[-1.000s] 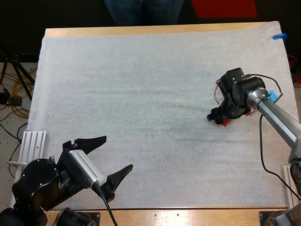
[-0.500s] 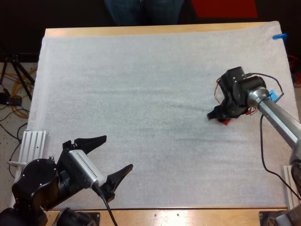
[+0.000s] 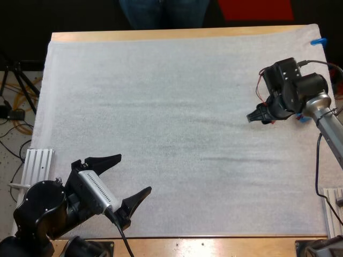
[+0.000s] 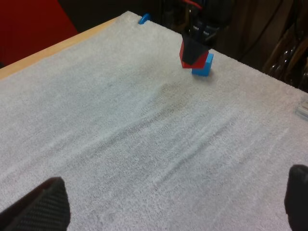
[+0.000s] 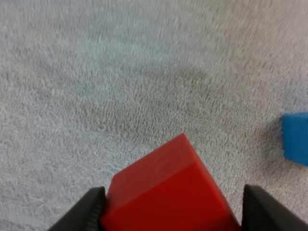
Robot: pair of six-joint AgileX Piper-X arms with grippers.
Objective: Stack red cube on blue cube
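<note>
Red cube [image 5: 166, 192] sits clamped in the right claw [image 3: 254, 116] at the right of the high view, held up just beside the blue cube [image 4: 206, 67], probably for carrying over it. At lower left the left claw [image 3: 134, 173] rests wide apart.

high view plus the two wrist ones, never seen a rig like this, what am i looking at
Two robot arms work at a wooden table covered by a white mat. The high view looks down from behind them; each wrist view comes from a camera riding on one arm. The left gripper sits near the front edge, its two black fingers open and empty. The right gripper is shut on a red cube, pressing it from both sides. A blue cube lies on the mat close by; the red one is not yet on it.
</note>
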